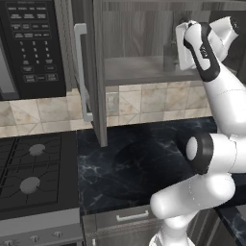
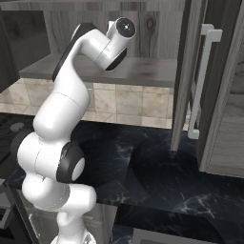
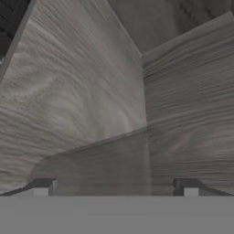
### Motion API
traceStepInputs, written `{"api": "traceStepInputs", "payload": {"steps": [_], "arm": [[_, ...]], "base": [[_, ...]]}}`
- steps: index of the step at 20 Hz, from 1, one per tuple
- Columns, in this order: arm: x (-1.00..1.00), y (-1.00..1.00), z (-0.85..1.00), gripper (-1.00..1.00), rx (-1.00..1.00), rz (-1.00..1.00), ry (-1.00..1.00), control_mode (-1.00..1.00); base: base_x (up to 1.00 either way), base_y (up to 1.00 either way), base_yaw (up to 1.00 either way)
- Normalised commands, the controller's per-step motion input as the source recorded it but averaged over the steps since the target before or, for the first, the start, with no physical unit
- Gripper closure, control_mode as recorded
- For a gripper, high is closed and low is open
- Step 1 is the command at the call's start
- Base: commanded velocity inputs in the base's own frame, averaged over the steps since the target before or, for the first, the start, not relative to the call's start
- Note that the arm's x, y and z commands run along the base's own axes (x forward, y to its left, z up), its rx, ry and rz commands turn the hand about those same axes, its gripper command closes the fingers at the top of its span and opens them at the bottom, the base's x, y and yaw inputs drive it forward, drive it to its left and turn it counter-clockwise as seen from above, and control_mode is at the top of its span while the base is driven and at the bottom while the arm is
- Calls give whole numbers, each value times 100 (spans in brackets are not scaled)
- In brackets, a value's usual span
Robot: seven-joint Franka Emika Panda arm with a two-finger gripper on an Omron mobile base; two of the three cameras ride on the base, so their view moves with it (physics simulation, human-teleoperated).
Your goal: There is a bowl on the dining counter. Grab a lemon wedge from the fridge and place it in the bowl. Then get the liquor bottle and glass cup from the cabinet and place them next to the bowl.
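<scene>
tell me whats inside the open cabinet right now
The cabinet stands open, showing a bare wood-grain shelf and back wall. The open gripper reaches in, holding nothing. A faint greyish shape sits beside the hand; the arm covers the rest.

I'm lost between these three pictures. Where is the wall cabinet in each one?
Left base view: the cabinet is at top centre, with its open door left of the opening.
Right base view: the cabinet runs across the top, with its open door on the right.
Hand view: the cabinet is seen from inside, its wood-grain walls meeting at a corner.
Shared landmark: the silver bar handle on the door, in both base views.
</scene>
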Motion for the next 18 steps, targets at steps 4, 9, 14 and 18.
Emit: {"api": "traceStepInputs", "payload": {"steps": [4,9,14,18], "arm": [[-2,0,-15,-100,-2,0,4,-100],[-2,0,-16,-100,-1,0,6,-100],[0,0,-16,-100,-1,0,7,-100],[0,0,-17,-100,-2,0,9,-100]], "base": [[0,0,0],[0,0,0],[0,0,0],[0,0,0]]}}
